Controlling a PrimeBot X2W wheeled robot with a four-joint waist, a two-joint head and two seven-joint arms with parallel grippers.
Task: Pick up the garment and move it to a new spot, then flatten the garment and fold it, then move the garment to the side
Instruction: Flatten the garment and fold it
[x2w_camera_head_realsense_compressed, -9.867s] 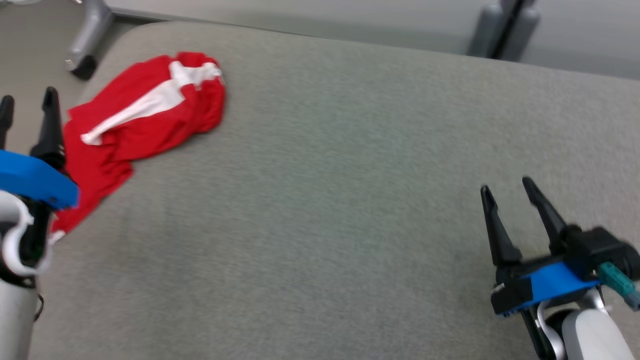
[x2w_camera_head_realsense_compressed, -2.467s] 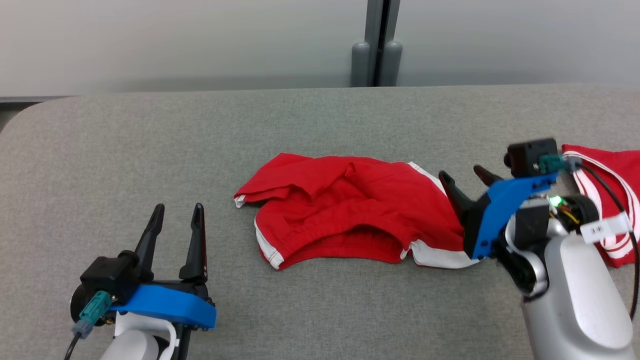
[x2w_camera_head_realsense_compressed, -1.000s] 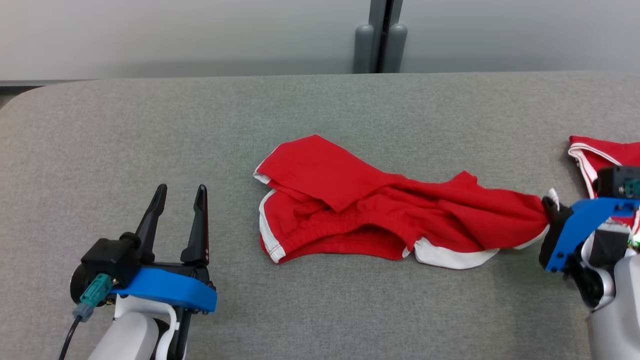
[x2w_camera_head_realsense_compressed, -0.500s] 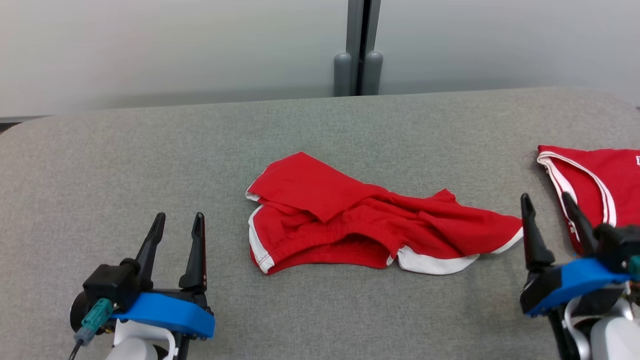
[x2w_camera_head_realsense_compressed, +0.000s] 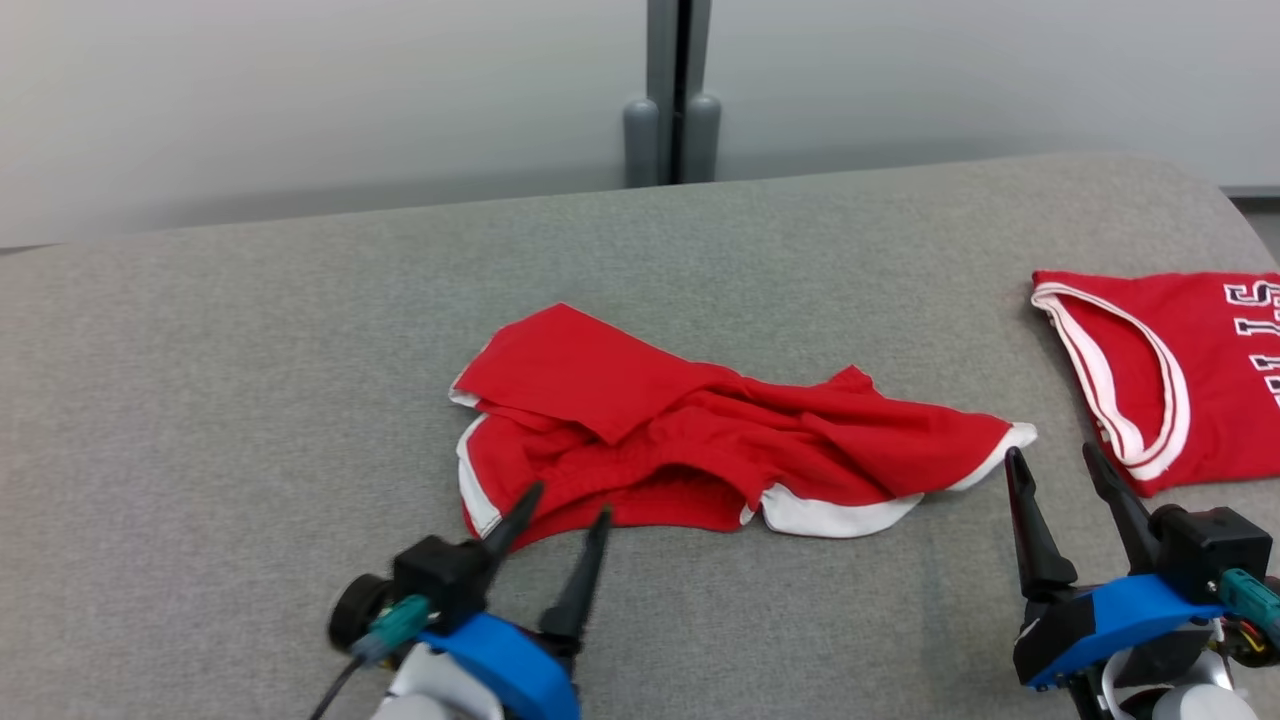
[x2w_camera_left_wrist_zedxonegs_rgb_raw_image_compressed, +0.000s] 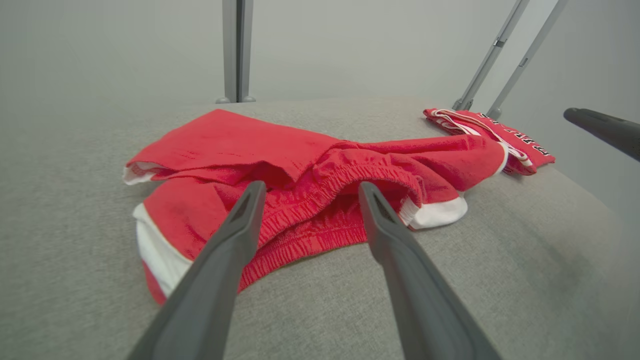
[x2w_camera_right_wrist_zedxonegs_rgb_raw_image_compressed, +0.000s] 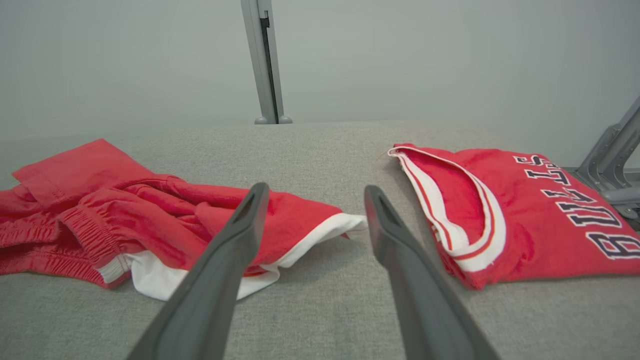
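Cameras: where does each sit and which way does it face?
Head view: above, looking down at grey table, red shorts, Bulls jersey; left gripper, right gripper at bottom.
Left wrist view: along its open fingers toward the shorts' waistband.
Right wrist view: along its open fingers, between shorts and jersey.
All share shorts and jersey.

On my left hand (x2w_camera_head_realsense_compressed: 566, 503) and right hand (x2w_camera_head_realsense_compressed: 1051, 454) I note two long black tapered fingers (x2w_camera_left_wrist_zedxonegs_rgb_raw_image_compressed: 220, 270) apiece, each pair set on a blue plastic bracket (x2w_camera_head_realsense_compressed: 1105, 615). Beside each there's a black block (x2w_camera_head_realsense_compressed: 1205, 545) with a teal plug (x2w_camera_head_realsense_compressed: 1248, 597). A thin dark cable (x2w_camera_head_realsense_compressed: 333, 692) runs off the left one. Pale grey forearm shell (x2w_camera_head_realsense_compressed: 1185, 705) below.
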